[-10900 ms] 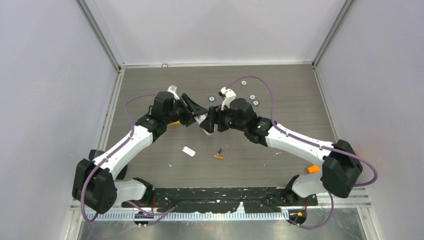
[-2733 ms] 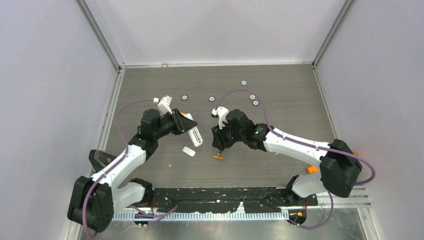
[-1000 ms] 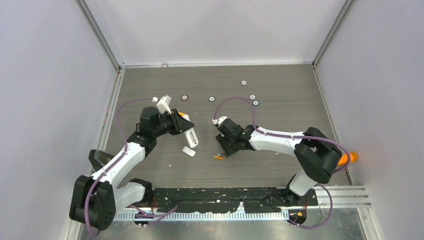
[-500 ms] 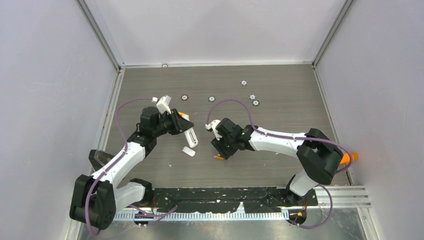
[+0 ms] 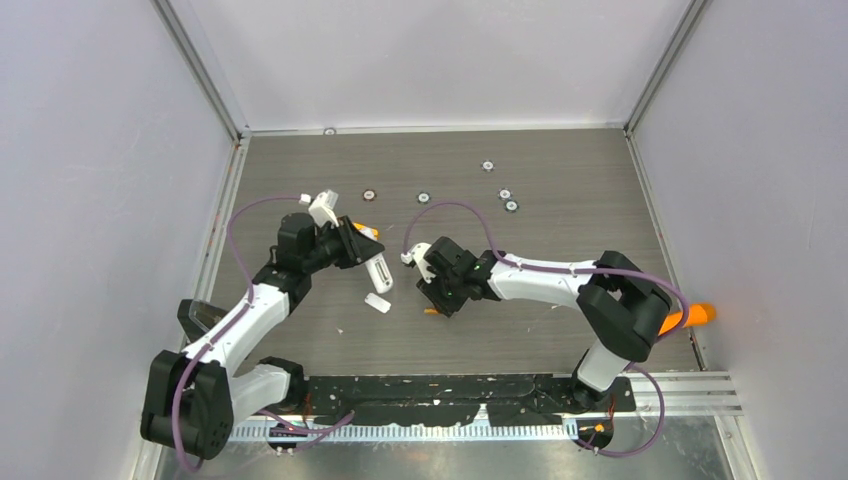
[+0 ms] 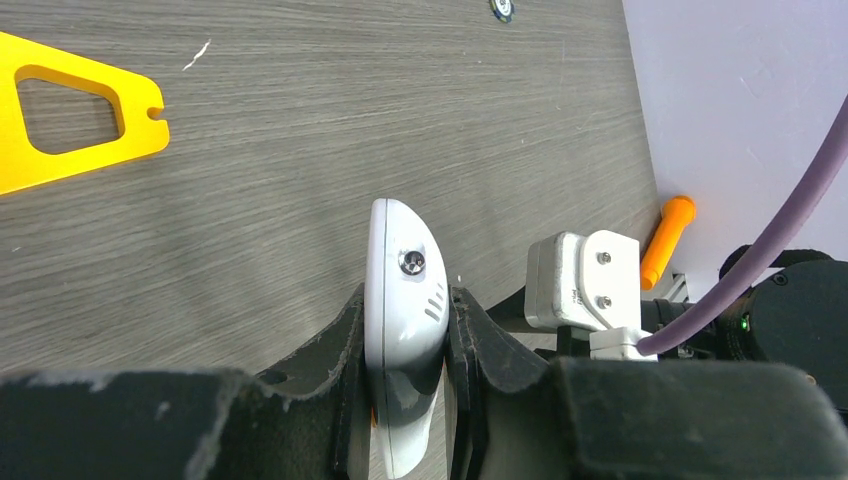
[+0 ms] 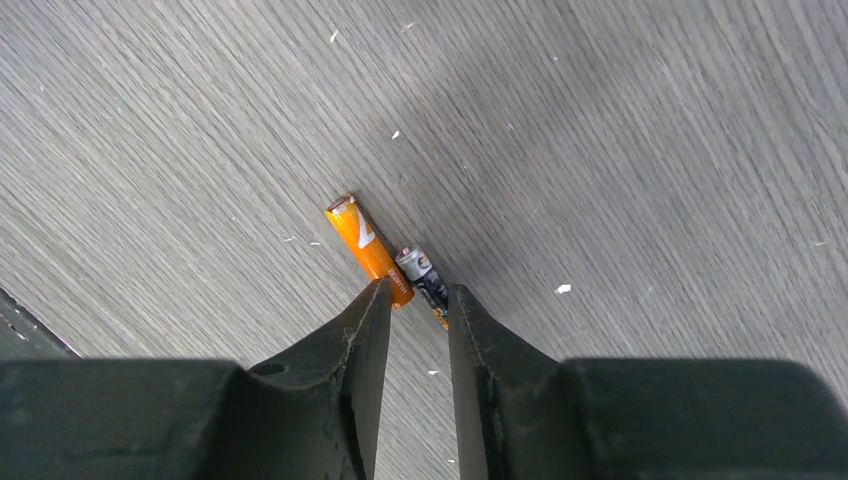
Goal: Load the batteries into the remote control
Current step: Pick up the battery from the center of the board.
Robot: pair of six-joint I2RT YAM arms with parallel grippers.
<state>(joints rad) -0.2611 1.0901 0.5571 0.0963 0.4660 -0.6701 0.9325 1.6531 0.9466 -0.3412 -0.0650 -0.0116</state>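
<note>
Top external: we look down from above and behind the arm bases [image 5: 268, 380], whole bench [image 5: 560, 180] in frame | left wrist: we sit close behind the left claw [image 6: 408, 335], facing low across the bench | right wrist: behind the right claw [image 7: 420, 292], facing steeply down, very near | shared with top: remote control [image 6: 400, 290], batteries [image 7: 368, 248].

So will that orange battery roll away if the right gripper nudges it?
Likely yes: the orange battery is a smooth cylinder lying on its side on the flat table. The dark battery close beside it may block rolling that way.
</note>
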